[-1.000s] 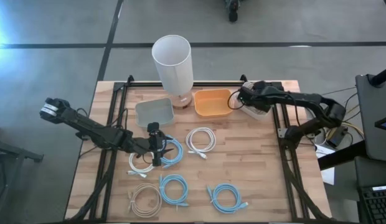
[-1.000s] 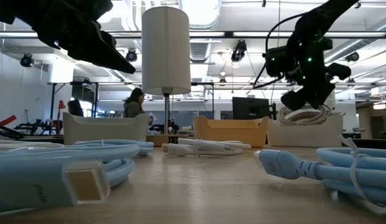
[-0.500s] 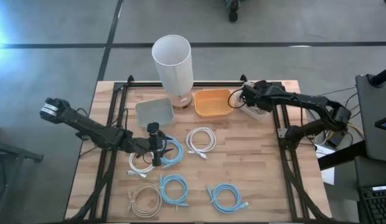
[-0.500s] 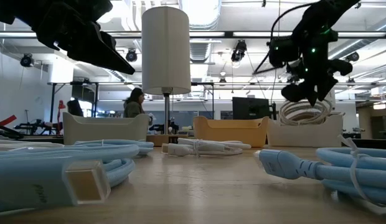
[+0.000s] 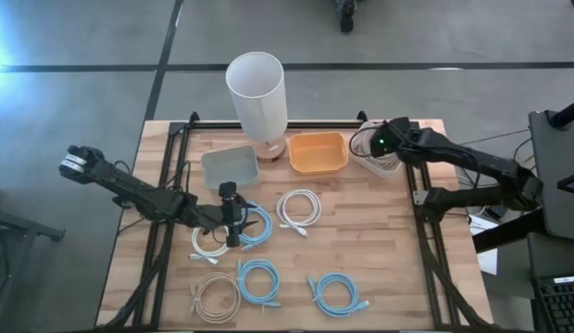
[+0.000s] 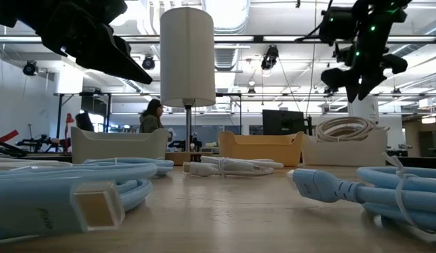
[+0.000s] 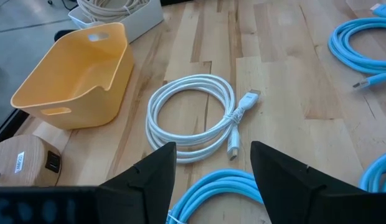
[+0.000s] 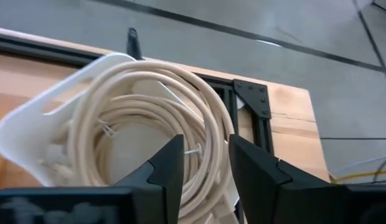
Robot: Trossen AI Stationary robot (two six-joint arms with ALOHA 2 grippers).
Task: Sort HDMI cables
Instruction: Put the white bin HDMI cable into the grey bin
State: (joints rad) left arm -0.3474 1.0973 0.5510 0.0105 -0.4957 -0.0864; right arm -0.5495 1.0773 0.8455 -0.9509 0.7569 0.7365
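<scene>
High view: a wooden bench (image 5: pixel 380 250) on grey floor carries coiled HDMI cables (image 5: pixel 259 277).

Low view: a person stands in the room behind.

Right wrist view: the right tool (image 8: pixel 202 163), open and empty, hangs over beige coils (image 8: pixel 149 106) lying in a white bin (image 8: pixel 22 134).

Left wrist view: the left tool (image 7: pixel 211 168) is open above a blue coil (image 7: pixel 193 115).

Along the far edge of the desk (image 5: pixel 389 240) stand three bins: left bin (image 5: pixel 229 167), middle bin (image 5: pixel 317 153) and right bin (image 5: pixel 372 162), which holds a coil (image 8: pixel 152 140). A lamp (image 5: pixel 257 97) stands between the first two. Six coils lie nearer: three mid-desk (image 5: pixel 299 207), three in a near row (image 5: pixel 260 280). The left tool (image 5: pixel 231 222) hangs over the mid-desk coils, the right tool (image 5: pixel 391 141) above the right bin.
</scene>
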